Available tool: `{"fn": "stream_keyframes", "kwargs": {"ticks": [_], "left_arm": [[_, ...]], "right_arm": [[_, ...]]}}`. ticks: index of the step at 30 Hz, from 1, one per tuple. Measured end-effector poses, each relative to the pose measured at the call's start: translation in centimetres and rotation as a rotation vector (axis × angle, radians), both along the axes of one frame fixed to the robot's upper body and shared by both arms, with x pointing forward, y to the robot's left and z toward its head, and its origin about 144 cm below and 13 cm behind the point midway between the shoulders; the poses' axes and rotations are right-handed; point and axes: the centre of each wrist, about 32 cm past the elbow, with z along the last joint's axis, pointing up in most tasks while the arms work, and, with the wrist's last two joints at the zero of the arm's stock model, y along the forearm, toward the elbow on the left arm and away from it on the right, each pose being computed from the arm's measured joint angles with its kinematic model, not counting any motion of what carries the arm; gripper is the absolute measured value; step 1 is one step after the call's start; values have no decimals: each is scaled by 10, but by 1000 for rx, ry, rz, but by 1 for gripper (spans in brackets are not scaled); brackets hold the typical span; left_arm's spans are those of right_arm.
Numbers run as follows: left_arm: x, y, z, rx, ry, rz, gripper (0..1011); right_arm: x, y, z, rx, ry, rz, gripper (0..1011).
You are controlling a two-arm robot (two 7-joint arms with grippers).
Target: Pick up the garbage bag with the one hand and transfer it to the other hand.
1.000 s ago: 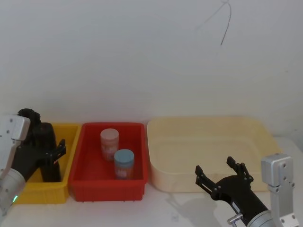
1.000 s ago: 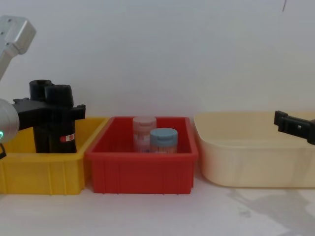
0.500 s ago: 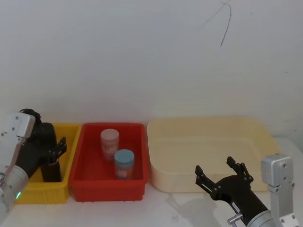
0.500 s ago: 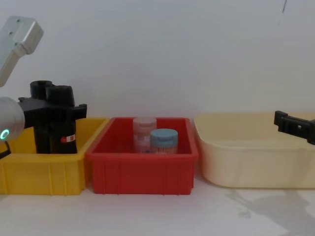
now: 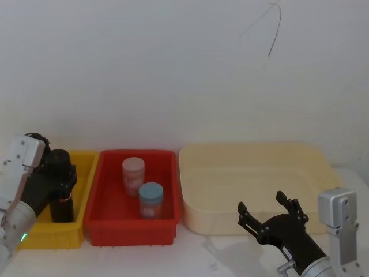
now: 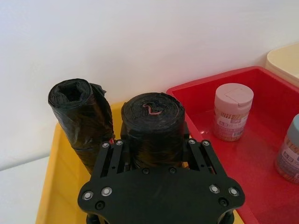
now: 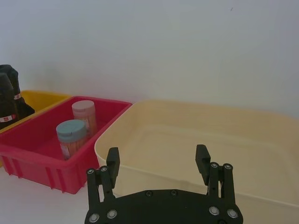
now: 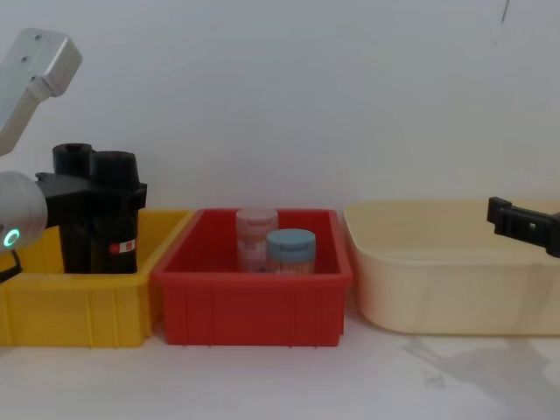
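left gripper [image 6: 153,142] jaws clamp upright garbage bag [image 6: 152,114]

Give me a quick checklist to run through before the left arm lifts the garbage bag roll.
1. Left gripper around the garbage bag roll, fingers against its sides: ok.
2. Grip firm enough to lift: cannot tell.
3. Roll upright in the yellow bin: ok.
4. Looser black roll beside it clear of the gripper: cannot tell.
5. Right gripper open, low before the beige tub: ok.
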Motion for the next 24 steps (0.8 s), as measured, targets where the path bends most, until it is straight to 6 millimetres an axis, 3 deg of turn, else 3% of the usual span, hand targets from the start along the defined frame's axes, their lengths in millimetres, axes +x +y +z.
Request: {"fn": "stream_keyframes", "kwargs": {"ticks": [10, 24], "left_arm": [[1, -1, 10, 1, -21, -31, 503], [14, -13, 70, 0, -155, -151, 497]], "right_arm": [[0, 0, 0, 0, 0, 0, 1000], [0, 0, 0, 0, 0, 0, 1000]]}}
